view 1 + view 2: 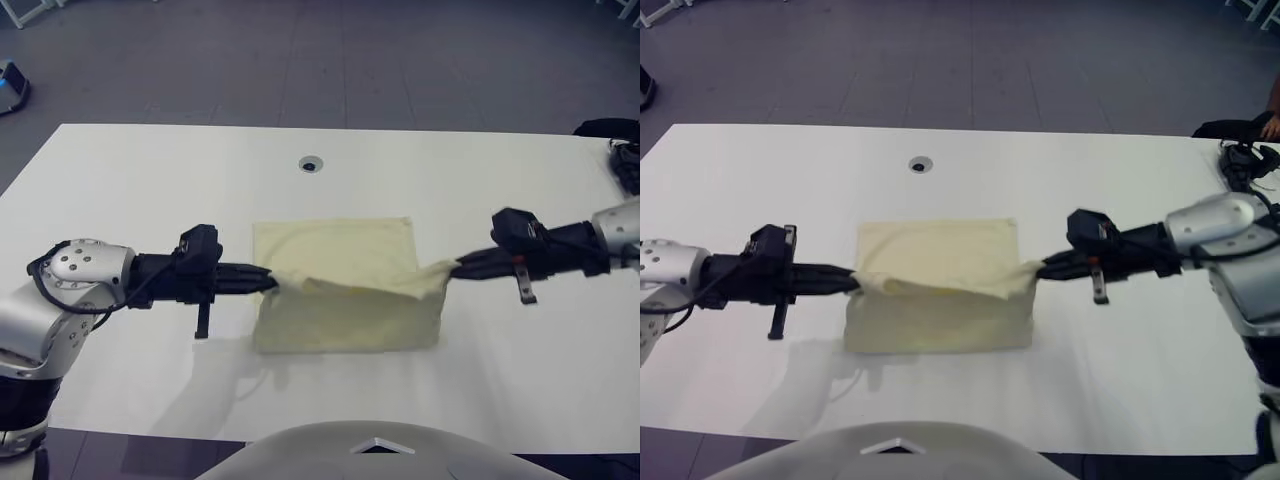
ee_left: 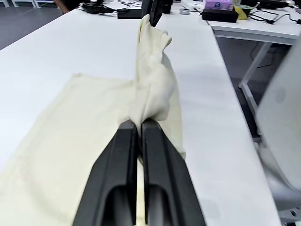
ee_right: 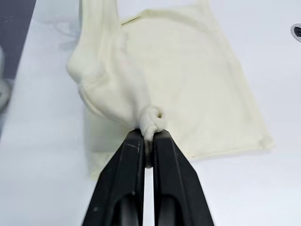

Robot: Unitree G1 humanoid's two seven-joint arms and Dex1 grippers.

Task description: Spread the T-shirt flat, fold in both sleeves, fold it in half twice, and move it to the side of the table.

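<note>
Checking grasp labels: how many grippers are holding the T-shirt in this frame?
2. The left gripper pinches the T-shirt at its left edge; the right gripper pinches its right edge. Both jaws are shut on cloth.

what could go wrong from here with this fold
The left gripper and right gripper each pinch only a small bunch of T-shirt corner, so either might slip mid-fold. The lifted edge sags between them, so the fold may land creased or crooked.
</note>
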